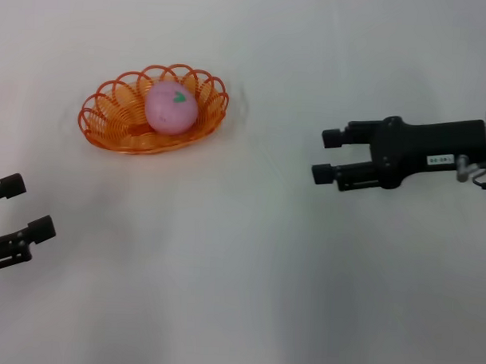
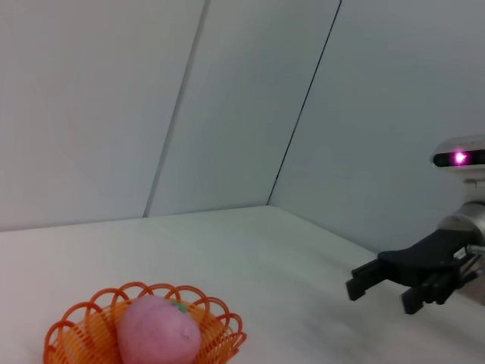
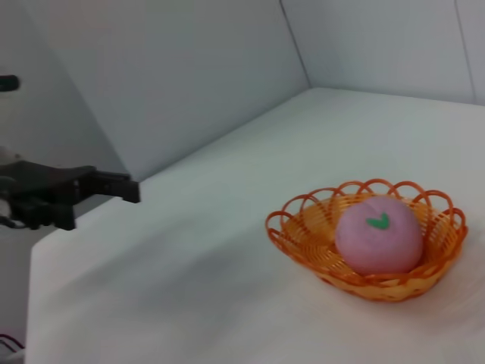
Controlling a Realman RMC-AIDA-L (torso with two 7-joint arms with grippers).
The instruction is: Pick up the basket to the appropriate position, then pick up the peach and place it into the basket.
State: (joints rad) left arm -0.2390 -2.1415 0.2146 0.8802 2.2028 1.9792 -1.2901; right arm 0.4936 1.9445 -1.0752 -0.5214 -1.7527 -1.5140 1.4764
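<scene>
- The white tabletop (image 1: 248, 270) fills the whole head view, and most of it is bare; pale walls rise behind it in both wrist views, meeting in a corner beyond the far edge.
- The right hand (image 1: 327, 157) reaches in from the right side, well apart from the fruit, its two black fingers spread with a clear gap and nothing between them. It also shows across the tabletop from the left wrist (image 2: 379, 288).
- The basket (image 1: 101, 117) sits on the tabletop toward the far left, oval orange wire with a looped rim, a margin of open surface all round it (image 3: 292, 231) (image 2: 72, 322).
- The left hand (image 1: 18, 208) sits at the near left edge, nearer me than the basket, its fingers spread and empty; from the right wrist only a dark side view of it shows (image 3: 125, 189), too little to judge the gap.
- The peach (image 1: 171, 108) lies inside the basket, pink with a green leaf mark on top, rising above the rim (image 3: 379, 235) (image 2: 158, 332).
- Nothing stands between either hand and the basket.
</scene>
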